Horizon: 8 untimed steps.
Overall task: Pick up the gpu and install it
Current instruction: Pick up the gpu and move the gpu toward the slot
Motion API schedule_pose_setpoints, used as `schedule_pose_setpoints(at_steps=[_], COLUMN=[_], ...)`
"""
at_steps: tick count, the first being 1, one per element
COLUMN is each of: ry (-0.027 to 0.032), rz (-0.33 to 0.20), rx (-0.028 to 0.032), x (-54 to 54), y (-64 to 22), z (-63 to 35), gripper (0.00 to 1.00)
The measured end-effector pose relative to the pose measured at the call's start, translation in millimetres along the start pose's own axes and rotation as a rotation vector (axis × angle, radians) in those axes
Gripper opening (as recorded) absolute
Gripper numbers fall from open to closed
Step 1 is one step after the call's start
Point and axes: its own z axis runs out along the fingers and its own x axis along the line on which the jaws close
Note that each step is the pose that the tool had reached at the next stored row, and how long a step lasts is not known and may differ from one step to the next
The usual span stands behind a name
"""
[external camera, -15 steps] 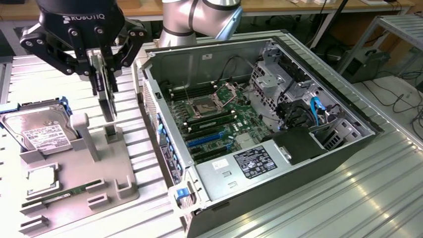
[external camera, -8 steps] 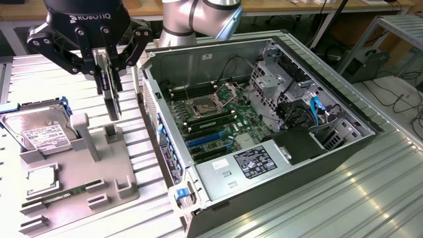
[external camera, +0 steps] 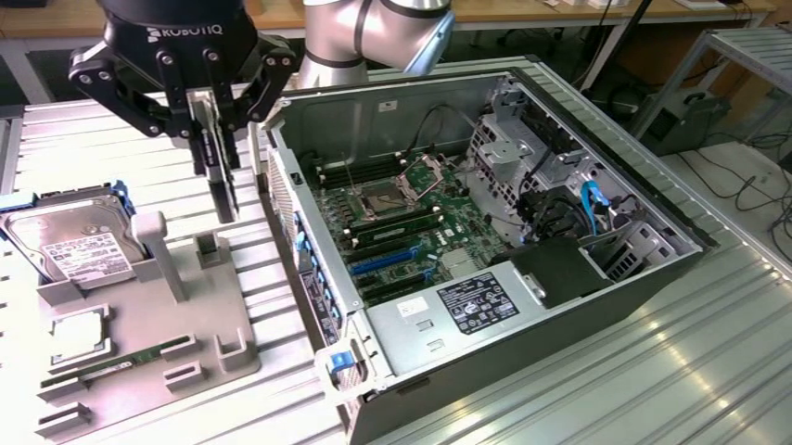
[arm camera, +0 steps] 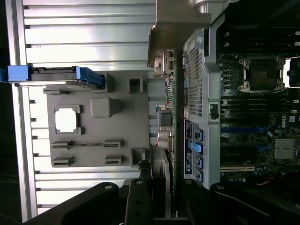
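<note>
Gripper (external camera: 213,130) part-closed, fingers clamped on upper edge of gpu (external camera: 223,190); card hangs upright in air between grey tray (external camera: 148,315) and open computer case (external camera: 557,371).

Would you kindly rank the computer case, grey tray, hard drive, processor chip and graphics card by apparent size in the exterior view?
1. computer case
2. grey tray
3. hard drive
4. processor chip
Unranked: the graphics card in the gripper shows edge-on, so its size is unsure.
</note>
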Motion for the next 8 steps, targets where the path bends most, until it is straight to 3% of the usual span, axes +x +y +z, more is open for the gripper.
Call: schedule_pose_setpoints(at_steps=[8], ry=[0.0001], rz=[-0.023], rx=[-0.0003], x=[-6.7], y=[0.1], z=[0.1], gripper=[0.28])
